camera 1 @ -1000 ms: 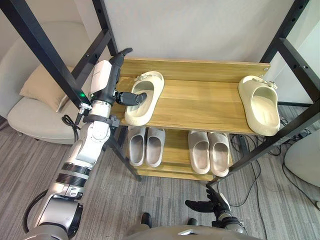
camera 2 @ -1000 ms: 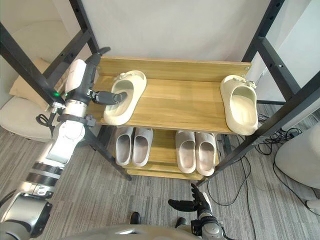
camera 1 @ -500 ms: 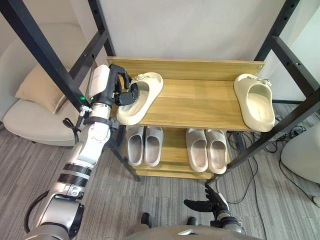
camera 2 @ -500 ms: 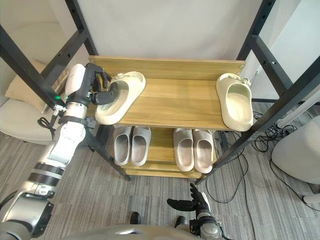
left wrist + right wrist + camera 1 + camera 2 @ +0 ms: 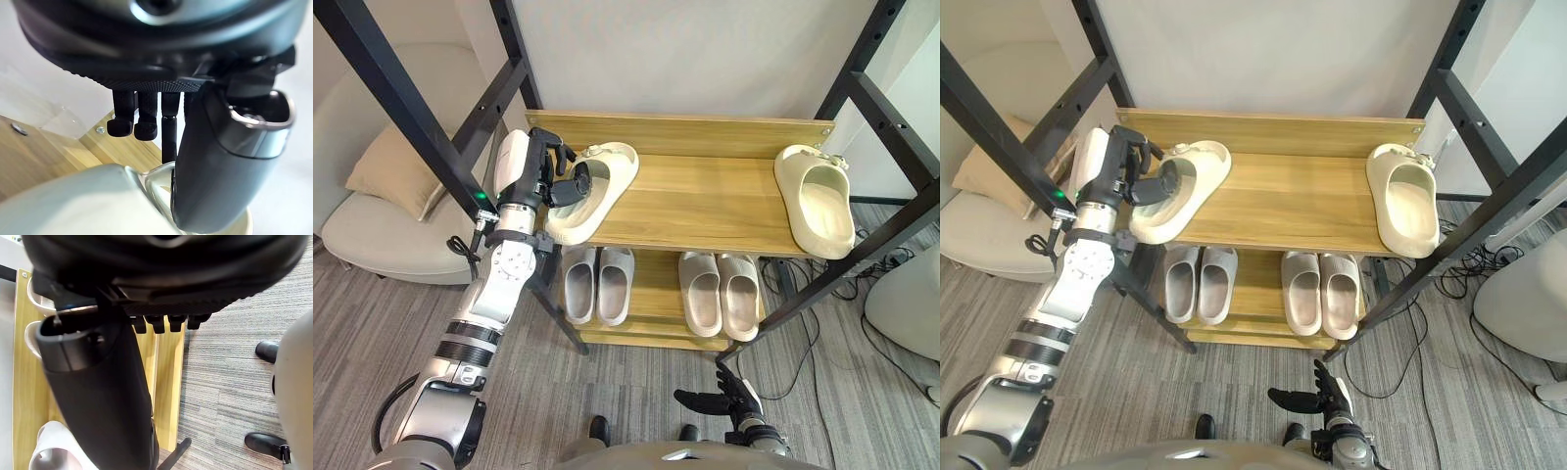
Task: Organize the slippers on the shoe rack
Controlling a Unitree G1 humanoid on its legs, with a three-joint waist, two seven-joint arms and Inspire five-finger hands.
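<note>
The smooth, rounded cream slipper [image 5: 615, 166] at ten o'clock on the top shelf of the wooden shoe rack [image 5: 705, 201] is gripped by the curled fingers of the left hand [image 5: 556, 179].

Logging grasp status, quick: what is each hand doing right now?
Left hand: shut on the cream foam slipper at the left end of the wooden top shelf.
Right hand: open, holding nothing.
</note>
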